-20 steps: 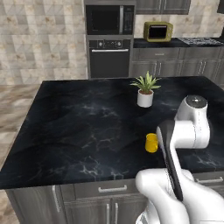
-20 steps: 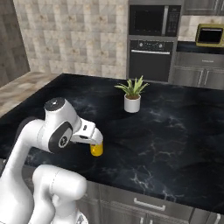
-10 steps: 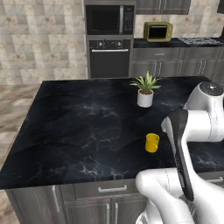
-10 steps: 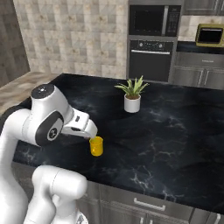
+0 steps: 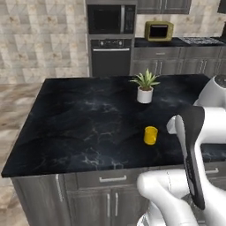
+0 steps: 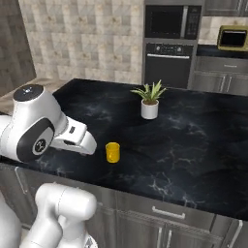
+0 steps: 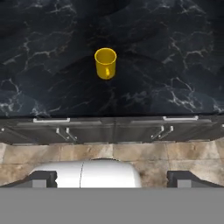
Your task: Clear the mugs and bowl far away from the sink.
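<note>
I'm drawing away from the yellow mug (image 5: 150,135), upright near the table's (image 5: 79,119) front edge, well apart from the plant pot (image 5: 144,94). My gripper (image 7: 112,179) is wide open, empty, back off the table edge. Next I back away from the table, leaving the mug there. No readable writing anywhere.

the yellow mug (image 5: 150,135) is small and plain, and it stands upright with its open mouth up on the black marble countertop (image 5: 88,119), near the front edge. in the hand view the same mug (image 7: 105,63) shows an empty yellow inside and a small handle on the side that faces the camera. it stands alone, free on all sides, with nothing touching it.
</note>
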You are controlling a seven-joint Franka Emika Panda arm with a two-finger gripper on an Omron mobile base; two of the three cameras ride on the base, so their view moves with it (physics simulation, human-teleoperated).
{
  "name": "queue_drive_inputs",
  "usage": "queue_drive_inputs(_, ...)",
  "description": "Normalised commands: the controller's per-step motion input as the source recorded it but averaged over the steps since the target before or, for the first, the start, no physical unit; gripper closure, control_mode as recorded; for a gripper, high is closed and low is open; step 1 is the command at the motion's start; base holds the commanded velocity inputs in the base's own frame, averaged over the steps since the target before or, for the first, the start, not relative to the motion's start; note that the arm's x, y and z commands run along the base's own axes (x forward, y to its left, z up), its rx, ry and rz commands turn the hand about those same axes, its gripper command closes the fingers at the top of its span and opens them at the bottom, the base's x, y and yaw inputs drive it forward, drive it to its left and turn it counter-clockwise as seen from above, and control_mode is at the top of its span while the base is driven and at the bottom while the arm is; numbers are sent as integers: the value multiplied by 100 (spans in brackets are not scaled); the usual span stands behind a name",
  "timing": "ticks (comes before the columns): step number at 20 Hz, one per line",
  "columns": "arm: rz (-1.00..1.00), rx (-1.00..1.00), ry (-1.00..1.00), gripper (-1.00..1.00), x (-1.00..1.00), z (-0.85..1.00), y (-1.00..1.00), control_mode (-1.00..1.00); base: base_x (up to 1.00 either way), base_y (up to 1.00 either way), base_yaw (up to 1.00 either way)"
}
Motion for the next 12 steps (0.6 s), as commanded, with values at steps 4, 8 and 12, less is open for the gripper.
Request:
queue_drive_inputs(4,0,0,0,-100,0,0,0,100,-72,36,0)
queue_drive_inputs(8,0,0,0,-100,0,0,0,100,-30,32,5)
queue_drive_inputs(12,0,0,0,-100,0,0,0,100,26,-7,81)
